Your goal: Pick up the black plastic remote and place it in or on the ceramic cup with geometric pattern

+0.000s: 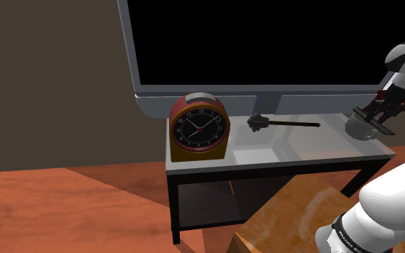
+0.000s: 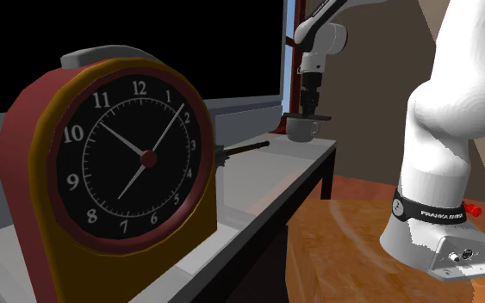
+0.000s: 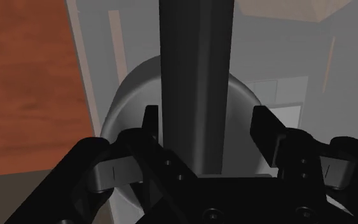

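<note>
Both fingers (image 3: 151, 127) of my hand (image 3: 205, 116) stand spread, and the black remote (image 3: 196, 76) runs lengthwise up the gap between them. One finger lies against its edge. The other stands clear, with a strip of cup showing between it and the remote, so my hand is released and not clasping it. The remote crosses the middle of the round mouth of the cup (image 3: 128, 105). I cannot tell whether its far end rests inside. The cup is drawn plain grey, with no pattern that I can make out.

From the shoulder view my hand (image 1: 373, 118) hangs right over the cup (image 1: 357, 128), which stands on the worktop (image 1: 301, 152) near its end at that view's right. The second exterior view puts my hand (image 2: 305, 119) pointing straight down onto the cup (image 2: 299, 131), at the far end of the pale worktop (image 2: 258, 185).

Along the worktop from the cup lies a thin black stick with a knobbly dark head (image 1: 280, 123). Beyond it stands a clock (image 1: 199, 129) with a red and ochre case and a black dial. Behind them rises a grey-framed screen (image 1: 251, 100) with a pure black face. The worktop sits on a dark frame above a reddish wooden floor (image 1: 64, 208), and my white arm rises from the wood-topped stand (image 2: 352, 250).
</note>
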